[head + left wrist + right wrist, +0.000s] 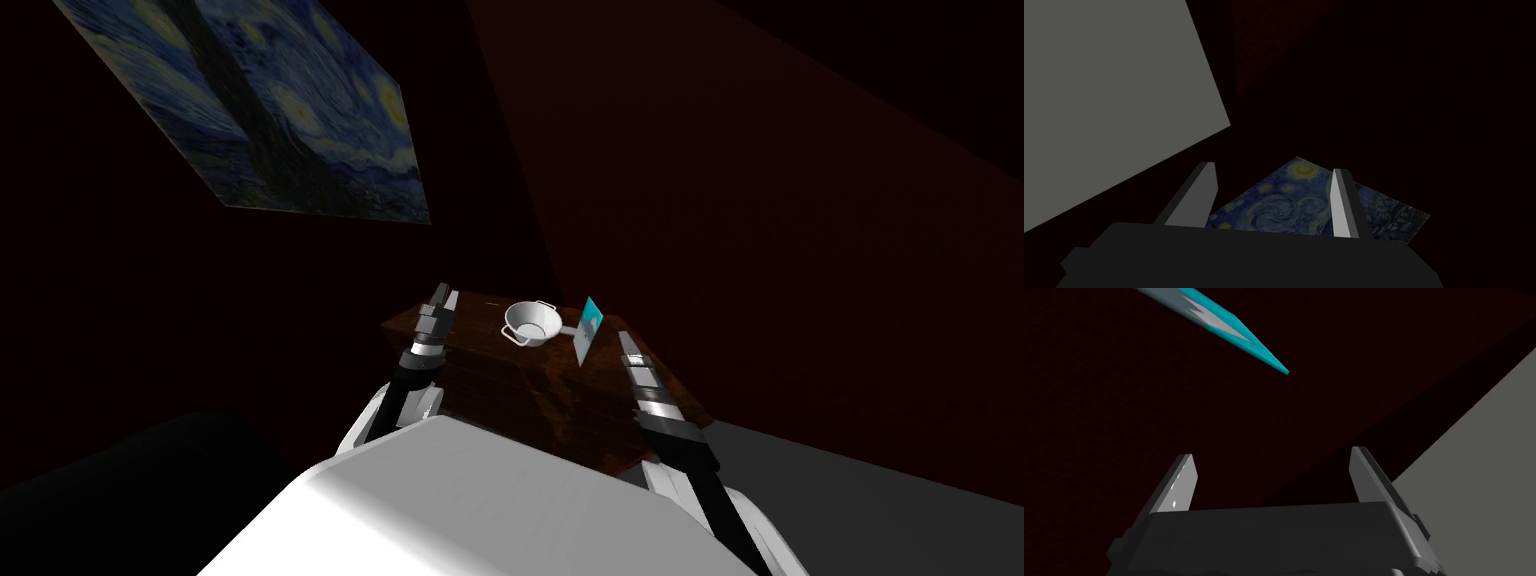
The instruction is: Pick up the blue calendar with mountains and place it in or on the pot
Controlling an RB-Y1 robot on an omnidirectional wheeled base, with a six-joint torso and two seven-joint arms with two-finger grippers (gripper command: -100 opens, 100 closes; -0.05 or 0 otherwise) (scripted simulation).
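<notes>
As you faced the dark wooden desk (520,395), the blue calendar (590,325) stood on edge on its top, just beside the white two-handled pot (532,322), on the pot's right and apart from it. Your right gripper (1271,458) hovered near the calendar, over the desk's right side, fingers spread and empty. Your left gripper (1274,170) hung over the desk's left side, likewise spread and holding nothing.

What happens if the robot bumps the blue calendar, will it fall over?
It would probably tip easily: the calendar stands upright on a narrow edge on the table. It looks very thin and flat, so it is likely light and fairly stiff. The open right gripper should probably pinch its flat faces gently.
</notes>
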